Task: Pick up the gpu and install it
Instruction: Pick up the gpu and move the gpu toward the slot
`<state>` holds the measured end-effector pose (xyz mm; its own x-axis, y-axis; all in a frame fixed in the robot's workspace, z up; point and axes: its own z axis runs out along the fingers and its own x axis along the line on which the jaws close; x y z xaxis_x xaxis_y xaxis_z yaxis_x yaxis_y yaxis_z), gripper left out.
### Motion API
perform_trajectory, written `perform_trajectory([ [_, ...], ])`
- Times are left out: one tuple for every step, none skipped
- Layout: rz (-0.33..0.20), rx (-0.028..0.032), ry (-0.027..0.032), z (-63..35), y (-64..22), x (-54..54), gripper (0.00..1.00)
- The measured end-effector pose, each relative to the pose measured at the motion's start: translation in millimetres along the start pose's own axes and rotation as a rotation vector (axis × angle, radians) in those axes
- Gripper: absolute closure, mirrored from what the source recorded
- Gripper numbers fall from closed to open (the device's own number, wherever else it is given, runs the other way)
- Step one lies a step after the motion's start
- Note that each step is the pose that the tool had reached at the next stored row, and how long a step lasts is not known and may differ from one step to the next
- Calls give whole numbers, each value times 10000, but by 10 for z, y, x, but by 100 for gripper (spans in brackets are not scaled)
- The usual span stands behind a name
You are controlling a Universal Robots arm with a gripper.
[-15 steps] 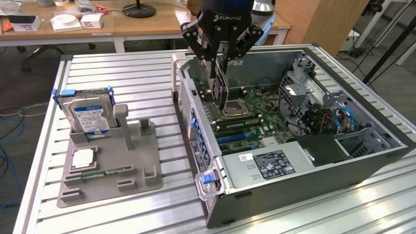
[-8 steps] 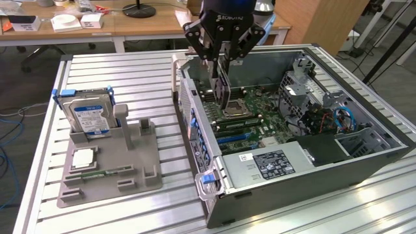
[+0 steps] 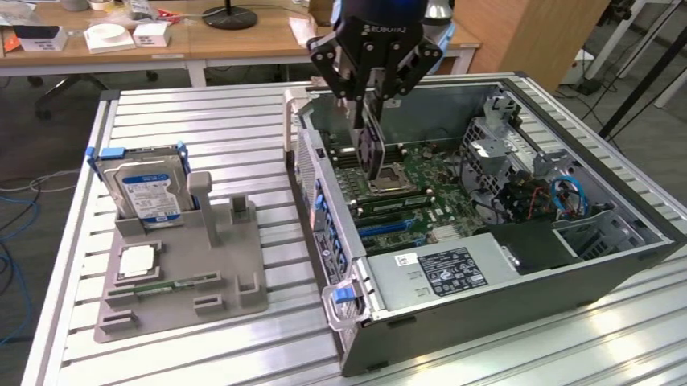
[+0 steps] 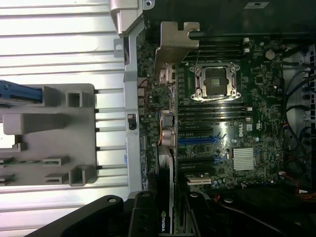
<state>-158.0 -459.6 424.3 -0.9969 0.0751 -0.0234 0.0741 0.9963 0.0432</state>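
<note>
The gripper was closed narrowly on the top edge of the gpu, which hung edge-down from its fingers inside the open computer case. The card was clear of the motherboard, hovering above it near the CPU socket and not seated in any slot. By my judgement the pick-up was done and the install was in hand, at the stage of carrying the card over the board and lining it up.

Seating it would call for the card's lower edge to sit parallel with and directly above one of the expansion slots, with the silvery bracket toward the case's rear wall, then a straight push down (a tilt could jam it).

The gpu looked thin, flat and near-black. In the wrist view it ran edge-on away from the fingers to the bracket, with a small green logo near the grip.

Outside the case, toward the exterior view's left, a grey parts fixture stood on the slatted aluminium table, with a hard drive upright in it.
</note>
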Motion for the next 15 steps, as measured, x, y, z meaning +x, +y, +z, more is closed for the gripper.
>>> perform_trajectory([
  [1,1,0,0,1,-5,74],
  [0,0,0,0,1,-10,74],
  [1,0,0,1,2,-16,74],
  [0,0,0,1,2,-22,74],
  [0,0,0,1,2,-27,74],
  [0,0,0,1,3,-33,74],
  [0,0,0,1,3,-39,74],
  [0,0,0,1,3,-43,74],
  [0,0,0,1,4,-49,74],
  [0,1,0,1,4,-55,74],
  [0,1,0,1,5,-60,74],
  [0,1,0,2,5,-66,74],
  [0,0,0,2,5,-71,74],
  [0,0,0,2,6,-76,74],
  [0,1,0,2,6,-81,74],
])
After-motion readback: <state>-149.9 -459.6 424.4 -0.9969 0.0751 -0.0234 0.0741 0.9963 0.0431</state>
